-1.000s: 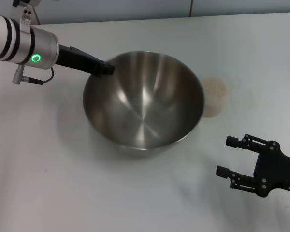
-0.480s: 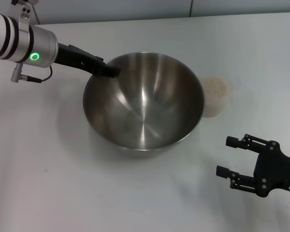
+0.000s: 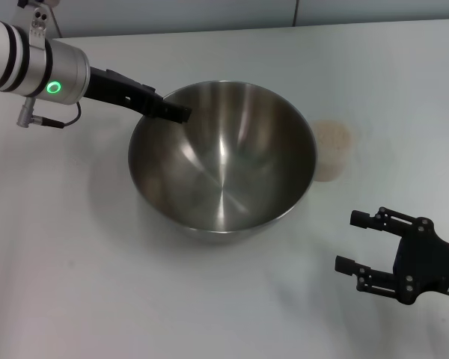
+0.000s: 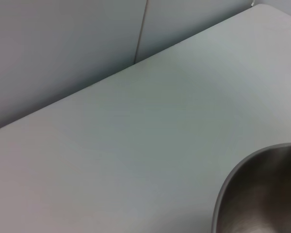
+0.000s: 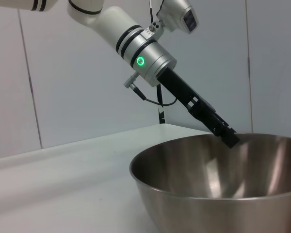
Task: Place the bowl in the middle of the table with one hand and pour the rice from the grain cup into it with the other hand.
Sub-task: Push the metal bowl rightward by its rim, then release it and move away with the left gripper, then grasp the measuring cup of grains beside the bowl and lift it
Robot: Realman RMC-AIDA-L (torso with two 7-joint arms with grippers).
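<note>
With the steel mixing bowl [image 3: 223,168] mid-desk, the left pincer [image 3: 176,112] sits at its far-left rim, grip state indiscernible. Grain cup [image 3: 331,149] of rice stands ahead and left of the right pincer [image 3: 365,243], open, empty, nearer arm.

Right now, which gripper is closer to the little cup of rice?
The right gripper is somewhat closer, open on the near side of the cup. The left gripper is at the bowl's far rim, across the bowl from it.
</note>
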